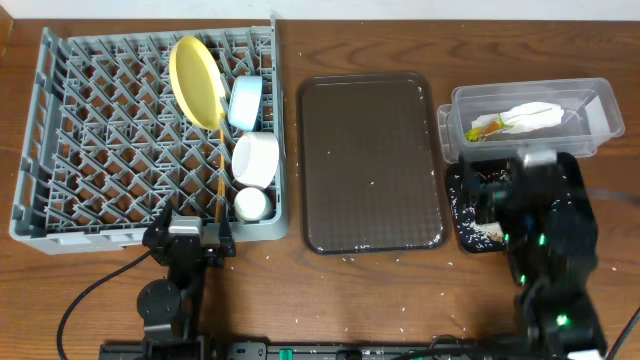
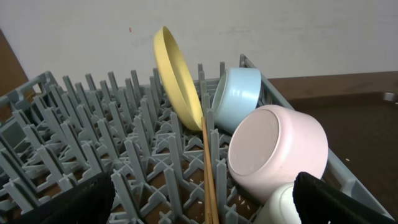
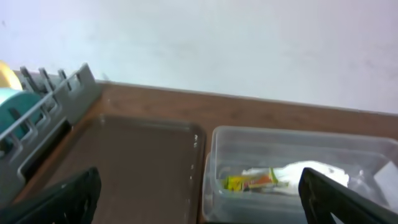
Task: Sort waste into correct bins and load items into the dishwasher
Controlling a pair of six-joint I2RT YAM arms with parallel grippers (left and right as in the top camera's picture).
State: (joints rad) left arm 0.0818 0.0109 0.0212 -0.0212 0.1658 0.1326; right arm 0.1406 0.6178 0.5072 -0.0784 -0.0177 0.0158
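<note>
The grey dish rack holds the yellow plate on edge, the light blue bowl, the white bowl, the small white cup and the chopsticks. They also show in the left wrist view: the plate, the blue bowl, the white bowl, the chopsticks. The clear tub holds the snack wrapper and the napkin. The black tray holds rice grains. My left gripper is open and empty at the rack's near edge. My right gripper is open and empty above the black tray.
The dark brown serving tray lies between the rack and the tub, with a few rice grains on it. Loose grains lie on the wooden table near its front edge. The tub also shows in the right wrist view.
</note>
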